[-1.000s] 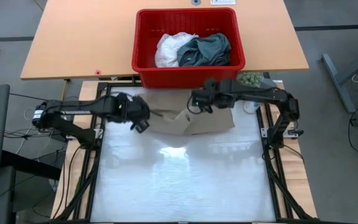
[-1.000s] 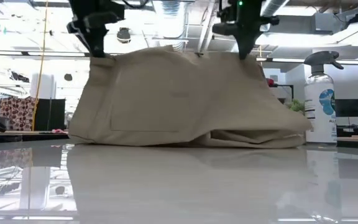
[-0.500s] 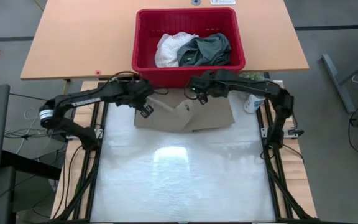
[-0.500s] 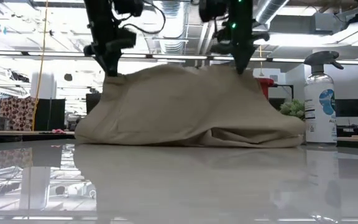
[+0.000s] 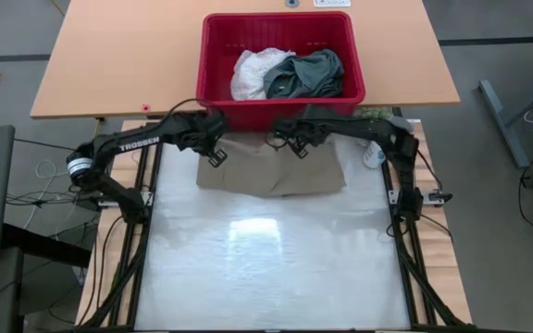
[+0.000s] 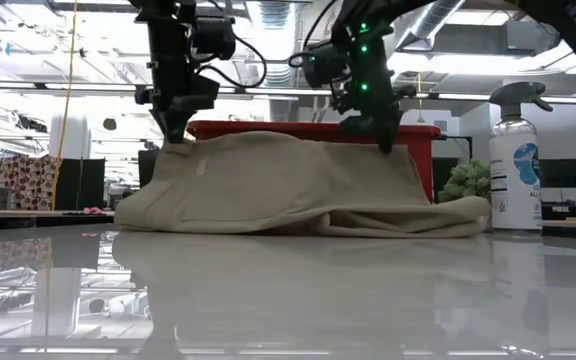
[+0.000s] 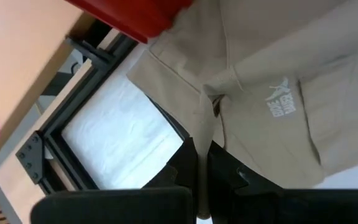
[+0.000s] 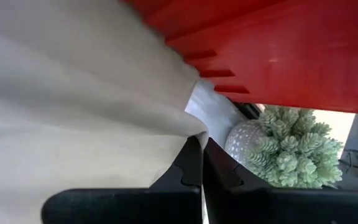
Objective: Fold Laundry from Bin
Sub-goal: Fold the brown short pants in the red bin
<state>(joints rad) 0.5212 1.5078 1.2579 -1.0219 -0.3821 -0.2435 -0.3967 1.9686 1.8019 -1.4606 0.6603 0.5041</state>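
Beige garment [image 5: 274, 166] pinched between left gripper [image 5: 213, 148] and right gripper [image 5: 291, 141].

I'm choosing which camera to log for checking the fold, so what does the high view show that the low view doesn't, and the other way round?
Only the high view shows inside the red bin: a white garment and a dark teal-green garment. It also shows the beige garment's outline on the table.

Only the low view shows how the cloth rises to two pinched peaks.

Both show the beige garment, the bin, and the left end effector and right end effector, each shut on the garment's far edge.
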